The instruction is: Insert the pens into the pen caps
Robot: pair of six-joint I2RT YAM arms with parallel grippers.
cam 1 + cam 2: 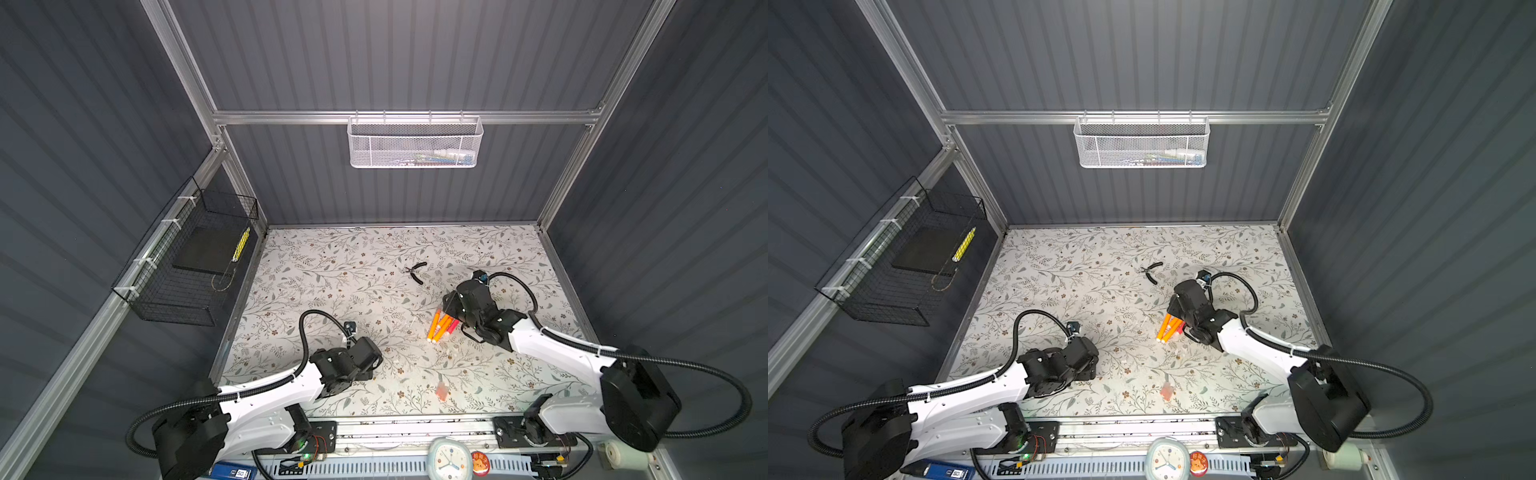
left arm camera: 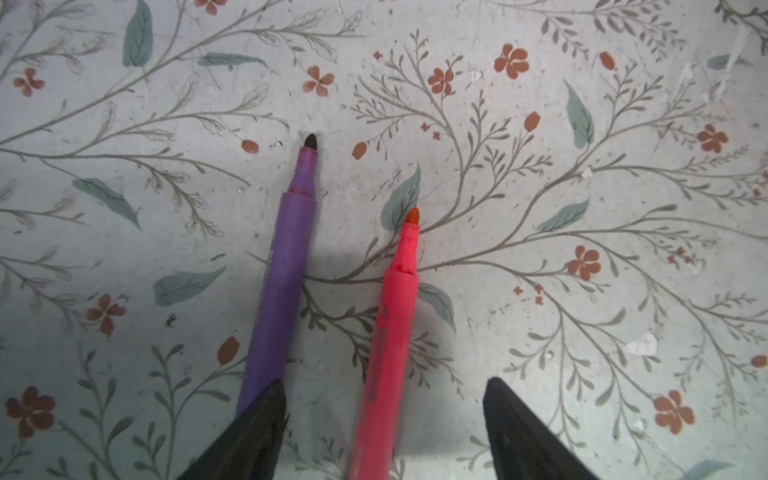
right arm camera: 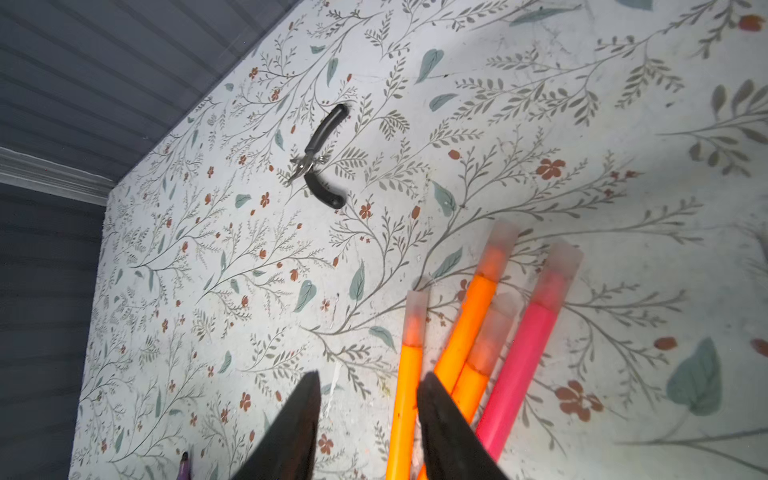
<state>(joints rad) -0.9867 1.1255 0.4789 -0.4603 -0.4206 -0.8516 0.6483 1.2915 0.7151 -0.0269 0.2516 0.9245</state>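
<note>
Evidently the riskiest spot was at the left gripper (image 2: pixel 385 381). It stood wide open and held nothing, with the uncapped pink-red pen (image 2: pixel 395 316) lying between its jaws and the uncapped purple pen (image 2: pixel 282 270) running under one finger. Closing there could, I judge, pinch both pens or skid the purple one away, dragging its wet tip over the surface (image 1: pixel 332 270). The right gripper (image 3: pixel 370 376) was partly open and empty, straddling one of the orange pens (image 3: pixel 465 328); a careless pull-away could scatter that cluster.

Counted, there were six pens: three orange and one capped pink-red pen (image 3: pixel 528 345) lying together by the right gripper, plus the two bare ones under the left. Of the pen caps, four were fitted and one pinkish loose cap (image 1: pixel 441 390) lay near the front edge; I could not make out a second loose one. One pair of pliers (image 3: pixel 320 158) lay well apart.
</note>
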